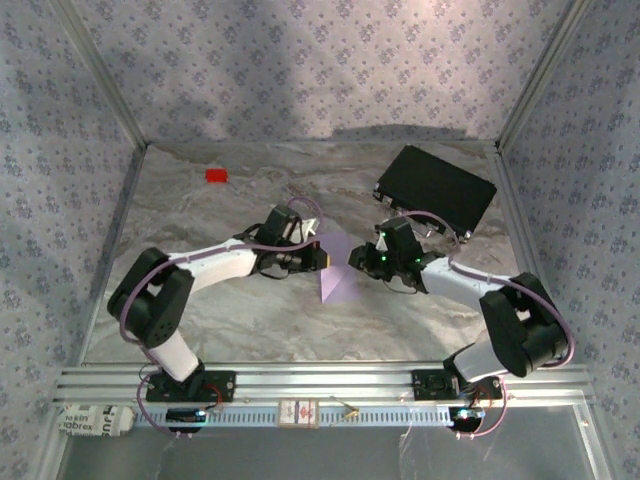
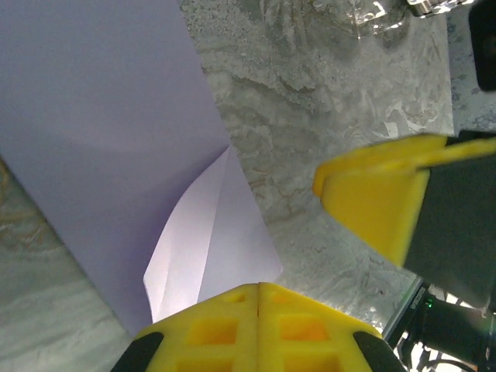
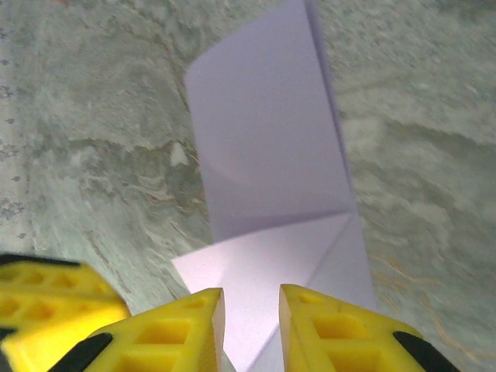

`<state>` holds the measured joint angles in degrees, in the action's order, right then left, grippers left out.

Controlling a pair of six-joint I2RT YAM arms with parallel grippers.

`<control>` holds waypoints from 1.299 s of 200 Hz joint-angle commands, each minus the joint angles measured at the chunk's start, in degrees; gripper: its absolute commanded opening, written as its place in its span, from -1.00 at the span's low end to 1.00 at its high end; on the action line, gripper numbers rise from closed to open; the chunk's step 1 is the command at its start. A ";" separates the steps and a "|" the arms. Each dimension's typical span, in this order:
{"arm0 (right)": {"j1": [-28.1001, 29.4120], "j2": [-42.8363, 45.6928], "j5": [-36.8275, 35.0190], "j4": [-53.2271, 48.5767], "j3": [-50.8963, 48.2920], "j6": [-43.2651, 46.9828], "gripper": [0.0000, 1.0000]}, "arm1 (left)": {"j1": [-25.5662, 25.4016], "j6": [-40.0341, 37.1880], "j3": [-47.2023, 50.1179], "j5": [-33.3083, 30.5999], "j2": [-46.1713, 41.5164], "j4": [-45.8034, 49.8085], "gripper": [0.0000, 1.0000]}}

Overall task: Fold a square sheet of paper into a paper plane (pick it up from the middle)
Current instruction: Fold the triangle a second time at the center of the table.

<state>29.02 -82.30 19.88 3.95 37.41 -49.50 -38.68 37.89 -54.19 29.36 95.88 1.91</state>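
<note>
Top external view: the square sheet of paper (image 1: 338, 272) lies at mid-frame on the counter (image 1: 250, 320), partly folded. The left gripper (image 1: 318, 256) is at its left edge and the right gripper (image 1: 358, 260) at its right edge.

Left wrist view: the left gripper (image 2: 258, 310), at bottom centre, has its fingers pressed flat together. A folded corner of the sheet (image 2: 101, 116) runs down to their seam, but the gripper is judged to be shut above the paper, not holding it. The upper sheet bows slightly.

Right wrist view: the right gripper (image 3: 252, 298), at bottom centre, has its fingers apart, with the paler flap showing in the gap. The sheet (image 3: 263, 139) curls at its upper left corner.

Assessment: a corner fold is under way. The left gripper has no hold on the paper to anchor it. The right gripper should line the flap edge up with the centre line before closing, then press the crease flat. Pulling on the paper risks tearing the sheet or skewing the fold.
</note>
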 commanded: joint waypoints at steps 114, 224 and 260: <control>3.03 1.34 -1.24 -8.20 -2.34 -1.92 -0.37 | -0.01 -8.83 -1.98 0.34 10.27 7.93 -0.98; 3.14 0.03 0.07 -9.92 -0.86 -0.51 -0.41 | 0.01 -8.48 -2.76 -0.06 10.72 8.08 -1.00; 3.24 -0.47 0.15 -10.21 -0.63 -0.42 -0.40 | 0.09 -8.15 -2.95 0.25 11.00 7.81 -0.99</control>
<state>31.81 -82.13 19.29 -4.54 35.20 -50.98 -38.65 30.44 -56.49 29.23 105.86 9.04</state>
